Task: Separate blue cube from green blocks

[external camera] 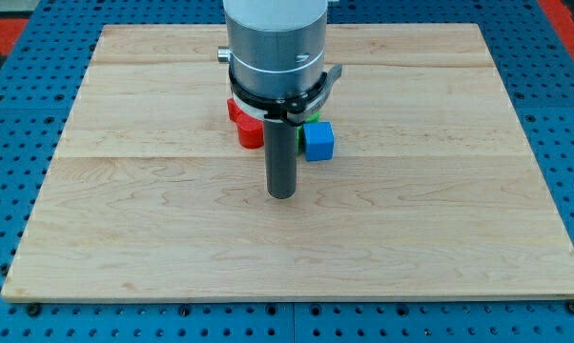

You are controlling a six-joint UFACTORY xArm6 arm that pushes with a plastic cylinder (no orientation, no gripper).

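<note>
A blue cube sits near the board's middle, just right of my rod. A sliver of a green block shows right behind it, touching or nearly touching; the arm hides most of it. A red block lies left of the rod, partly under the arm's grey body. My tip rests on the board below and to the left of the blue cube, a short gap away from it, touching no block.
The wooden board lies on a blue perforated table. The arm's grey cylinder hangs over the board's upper middle and hides what lies behind it.
</note>
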